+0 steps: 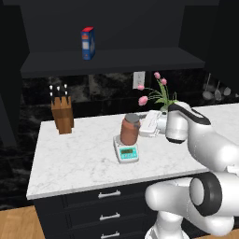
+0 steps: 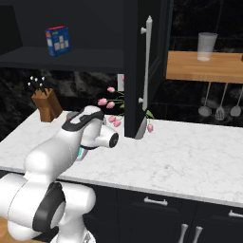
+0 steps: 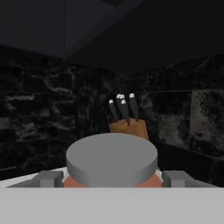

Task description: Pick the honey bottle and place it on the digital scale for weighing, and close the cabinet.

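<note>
Grey-lidded bottle stood upright between jaws of gripper, clamped on its sides, directly over scale on tabletop; cabinet door open.

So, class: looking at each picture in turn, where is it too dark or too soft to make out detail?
Left base view: the cabinet interior is near black, yet the honey bottle on the scale reads clearly. Right base view: evenly lit counter. Hand view: the dim wall is blurry, and the grey lid sits close and soft-edged.
</note>
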Controlling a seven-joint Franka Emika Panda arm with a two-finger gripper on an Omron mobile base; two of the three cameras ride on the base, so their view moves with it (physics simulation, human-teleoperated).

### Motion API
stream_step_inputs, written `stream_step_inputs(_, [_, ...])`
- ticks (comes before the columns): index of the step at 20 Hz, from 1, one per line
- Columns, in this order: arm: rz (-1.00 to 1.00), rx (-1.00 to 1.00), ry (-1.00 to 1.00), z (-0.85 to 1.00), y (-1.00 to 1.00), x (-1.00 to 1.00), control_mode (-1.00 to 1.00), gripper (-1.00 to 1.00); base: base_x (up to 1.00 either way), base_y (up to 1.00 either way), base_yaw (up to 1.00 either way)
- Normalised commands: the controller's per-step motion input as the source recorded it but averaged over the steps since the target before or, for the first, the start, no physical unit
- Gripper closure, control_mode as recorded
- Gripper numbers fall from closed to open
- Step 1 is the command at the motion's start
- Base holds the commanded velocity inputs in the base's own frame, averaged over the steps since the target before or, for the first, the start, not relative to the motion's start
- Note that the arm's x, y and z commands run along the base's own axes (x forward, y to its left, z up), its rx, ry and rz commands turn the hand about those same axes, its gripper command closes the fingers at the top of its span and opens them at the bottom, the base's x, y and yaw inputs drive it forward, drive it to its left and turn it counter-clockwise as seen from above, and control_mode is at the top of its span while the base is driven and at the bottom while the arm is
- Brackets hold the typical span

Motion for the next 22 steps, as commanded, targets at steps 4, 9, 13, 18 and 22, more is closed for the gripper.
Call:
stream_step_inputs(4, [0.0, 0.0, 0.0, 0.0, 0.0, 0.19, -1.0, 1.0, 0.0, 0.0, 0.0])
stream_step_inputs(9, [0.0, 0.0, 0.03, -0.09, 0.0, 0.13, -1.0, 1.0, 0.0, 0.0, 0.0])
stream_step_inputs(13, [0.0, 0.0, 0.03, -0.18, 0.0, 0.17, -1.0, 1.0, 0.0, 0.0, 0.0])
stream_step_inputs(18, [0.0, 0.0, 0.0, -0.04, 0.0, 0.15, -1.0, 1.0, 0.0, 0.0, 0.0])
stream_step_inputs(22, [0.0, -0.03, 0.0, -0.09, 0.11, 0.02, -1.0, 1.0, 0.0, 0.0, 0.0])
